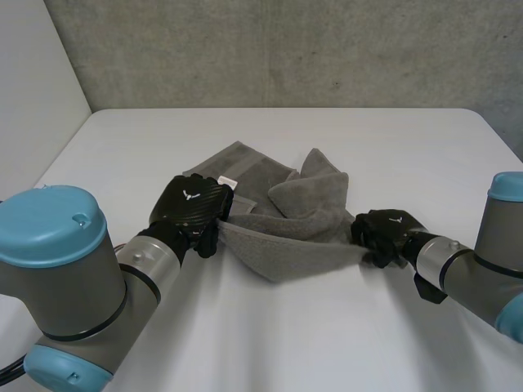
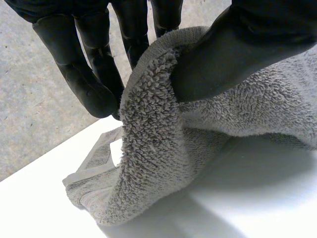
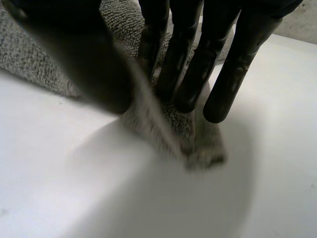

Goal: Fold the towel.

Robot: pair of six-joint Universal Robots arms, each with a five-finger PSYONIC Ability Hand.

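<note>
A grey towel (image 1: 286, 204) lies rumpled in the middle of the white table (image 1: 270, 335), its far part bunched up. My left hand (image 1: 192, 208) is at the towel's near left corner. In the left wrist view its thumb (image 2: 233, 54) presses the towel's edge (image 2: 153, 148) against the fingers (image 2: 94, 74), with the cloth lifted off the table. My right hand (image 1: 384, 231) is at the near right corner. There the towel's corner (image 3: 198, 148) is pinched between the thumb (image 3: 84, 59) and the fingers (image 3: 188, 69). The near edge sags between the two hands.
A small white label (image 1: 227, 178) shows on the towel beside my left hand. A grey concrete wall (image 1: 286, 49) stands behind the table's far edge. Bare table surface lies in front of the towel.
</note>
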